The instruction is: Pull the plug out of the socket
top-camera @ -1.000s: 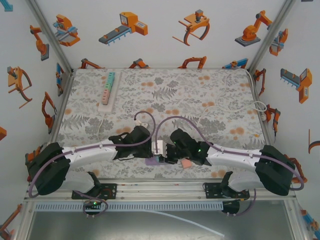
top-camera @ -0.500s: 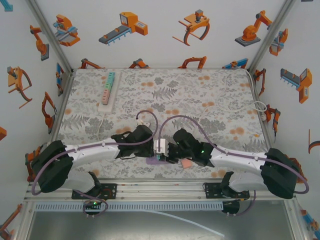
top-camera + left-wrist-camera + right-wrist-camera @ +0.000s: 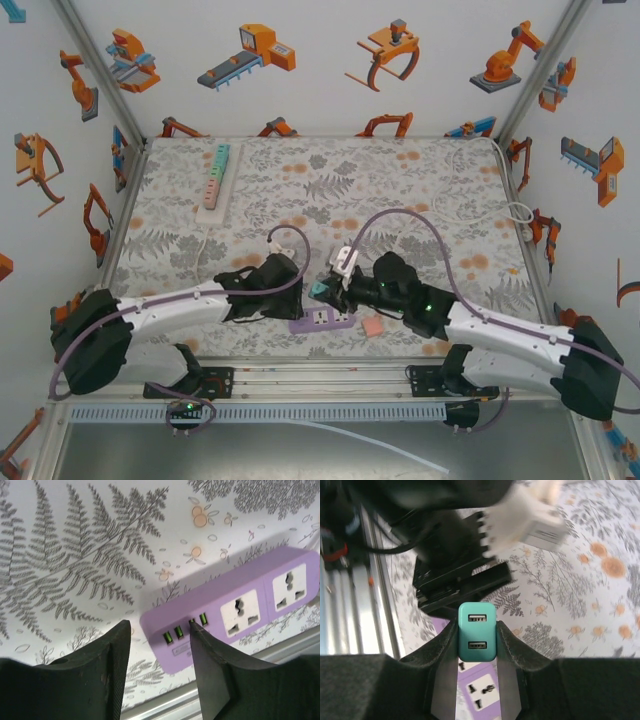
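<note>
Floral-print table (image 3: 400,190), stickered walls (image 3: 320,100); L jaws spread, R jaws pinch teal plug (image 3: 477,631).

The left arm (image 3: 180,305) stretches low toward the middle, and the left gripper (image 3: 159,630) has its fingers spread apart. The right arm (image 3: 500,330) reaches inward to meet it, the right gripper (image 3: 323,292) pinching a plug (image 3: 477,640) between both fingers.

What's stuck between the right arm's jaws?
The teal plug, clamped in the right gripper, over the purple socket strip, seen in the right wrist view.
</note>
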Controlling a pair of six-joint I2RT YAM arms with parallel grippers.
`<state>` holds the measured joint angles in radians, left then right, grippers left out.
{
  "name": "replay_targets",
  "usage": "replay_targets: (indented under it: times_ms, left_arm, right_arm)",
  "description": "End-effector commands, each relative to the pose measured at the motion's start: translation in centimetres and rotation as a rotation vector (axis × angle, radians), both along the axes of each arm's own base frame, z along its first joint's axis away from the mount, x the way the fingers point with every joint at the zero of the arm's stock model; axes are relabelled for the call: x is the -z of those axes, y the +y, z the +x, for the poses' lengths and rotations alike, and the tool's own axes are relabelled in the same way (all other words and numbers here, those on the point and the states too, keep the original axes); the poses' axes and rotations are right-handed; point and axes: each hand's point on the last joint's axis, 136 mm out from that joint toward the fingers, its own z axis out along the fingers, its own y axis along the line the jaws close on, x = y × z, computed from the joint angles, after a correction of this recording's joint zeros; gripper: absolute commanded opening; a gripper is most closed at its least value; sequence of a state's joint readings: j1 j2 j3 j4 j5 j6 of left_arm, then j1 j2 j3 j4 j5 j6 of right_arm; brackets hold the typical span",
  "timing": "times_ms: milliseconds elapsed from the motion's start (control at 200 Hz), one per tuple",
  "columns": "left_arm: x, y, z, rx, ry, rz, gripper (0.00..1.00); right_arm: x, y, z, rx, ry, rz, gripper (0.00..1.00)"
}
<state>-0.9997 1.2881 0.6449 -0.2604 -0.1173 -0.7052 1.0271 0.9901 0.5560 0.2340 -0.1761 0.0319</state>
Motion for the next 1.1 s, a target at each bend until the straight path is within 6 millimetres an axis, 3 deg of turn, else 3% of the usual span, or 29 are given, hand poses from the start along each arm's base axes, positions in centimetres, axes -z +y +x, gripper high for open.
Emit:
replay_targets:
  times_ms: [0, 90, 190, 295, 461, 611, 661, 836, 1096]
  left_arm:
    - [-1.6, 0.7, -0.3, 0.026, -0.025, -0.015, 0.55]
    - [-3.8, 0.2, -0.1, 0.051, -0.069, -0.076, 0.58]
    - [-6.8, -0.5, -0.3, 0.121, -0.139, -0.149, 0.62]
    - [-9.9, -1.0, -1.0, 0.218, -0.223, -0.222, 0.65]
    - [-13.7, 0.7, -2.0, 0.359, -0.355, -0.148, 0.68]
    - [-16.8, -0.8, -5.9, 0.678, -0.455, -0.244, 0.91]
    - [-17.3, -0.9, -6.8, 0.740, -0.472, -0.258, 1.00]
    - [-18.0, -1.0, -8.4, 0.827, -0.501, -0.305, 0.97]
    - [-16.9, -0.8, -8.0, 0.799, -0.500, -0.288, 0.97]
  right_arm:
    - [-1.1, -3.1, 2.8, 0.353, 0.347, 0.178, 0.04]
    - [0.0, -5.9, 3.4, 0.573, 0.574, 0.248, 0.01]
    - [1.5, -7.6, 2.3, 0.692, 0.743, 0.295, 0.01]
    - [2.8, -8.0, 0.6, 0.744, 0.826, 0.324, 0.01]
    - [4.7, -8.0, -1.4, 0.788, 0.842, 0.351, 0.02]
    - [8.4, -8.5, -2.0, 0.849, 0.883, 0.333, 0.03]
    - [9.5, -8.4, -2.1, 0.858, 0.895, 0.332, 0.03]
    - [11.6, -8.4, -1.8, 0.894, 0.897, 0.336, 0.04]
    - [14.4, -8.1, -1.8, 0.932, 0.936, 0.348, 0.09]
